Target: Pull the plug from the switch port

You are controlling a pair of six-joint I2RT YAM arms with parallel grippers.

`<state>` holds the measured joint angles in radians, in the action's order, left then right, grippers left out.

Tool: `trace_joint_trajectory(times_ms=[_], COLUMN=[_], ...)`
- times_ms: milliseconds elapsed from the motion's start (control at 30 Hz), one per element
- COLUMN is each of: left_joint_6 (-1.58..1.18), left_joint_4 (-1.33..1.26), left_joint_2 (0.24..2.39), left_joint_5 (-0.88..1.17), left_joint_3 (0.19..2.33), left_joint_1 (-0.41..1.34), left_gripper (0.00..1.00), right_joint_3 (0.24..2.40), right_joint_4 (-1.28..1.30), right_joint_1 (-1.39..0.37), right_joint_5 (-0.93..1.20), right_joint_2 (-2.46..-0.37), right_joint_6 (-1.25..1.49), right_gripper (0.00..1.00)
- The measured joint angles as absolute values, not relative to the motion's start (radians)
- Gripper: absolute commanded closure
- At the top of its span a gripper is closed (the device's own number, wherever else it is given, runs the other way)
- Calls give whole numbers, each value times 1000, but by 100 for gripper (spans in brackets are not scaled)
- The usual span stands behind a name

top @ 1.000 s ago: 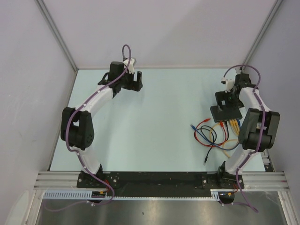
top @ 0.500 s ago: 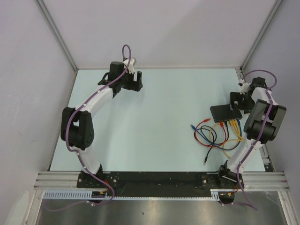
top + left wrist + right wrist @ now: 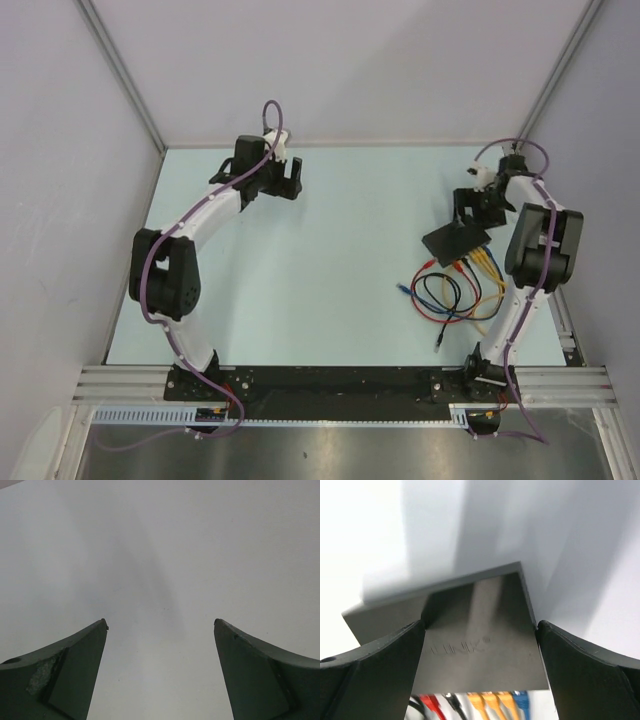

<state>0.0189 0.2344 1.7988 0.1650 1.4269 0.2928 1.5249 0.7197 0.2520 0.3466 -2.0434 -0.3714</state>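
- Right wrist: the right tool [image 3: 480,625] is wide open, its fingers low over the switch [image 3: 480,647].
- The switch is flat and matte black with faint embossed lettering. Red, black, orange and blue plugs [image 3: 490,700] line its near edge.
- Top external: the switch sits near the worktop's [image 3: 340,260] right edge, with broad bare surface to its left.
- Its port edge faces the arm bases, and its body lies skewed to the worktop's edges.
- The left tool [image 3: 160,625] is wide open and holds nothing.

The surface [image 3: 330,260] before me is a pale mint sheet reaching to the far walls. On its right side, near my right arm, lies a tangle of cables [image 3: 450,292] in red, blue, black and yellow loops. A blue plug [image 3: 402,288] ends loose at the tangle's left, and a black plug [image 3: 438,345] lies closer to me. The switch [image 3: 455,240] sits at the tangle's far end, turned askew; I cannot tell whether it rests flat.
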Motion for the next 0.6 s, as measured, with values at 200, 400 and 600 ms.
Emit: trace_joint_trajectory(times_ms=[200,400,600], left_joint_6=[31,38,46], left_joint_4=[236,231,216], left_joint_2=[1776,1730,1718], left_joint_5=[154,148,149], left_joint_3=[1394,1374,1354], left_joint_1=[288,273,269], left_gripper=[6,6,6], right_joint_3=[1640,1786,1826], right_joint_4=[715,700,675], right_joint_1=[4,-229,-245], right_joint_5=[398,458,458], right_joint_2=[-2132,-2212,-2191], right_joint_6=[-326,-253,-214], right_gripper=[0,0,0])
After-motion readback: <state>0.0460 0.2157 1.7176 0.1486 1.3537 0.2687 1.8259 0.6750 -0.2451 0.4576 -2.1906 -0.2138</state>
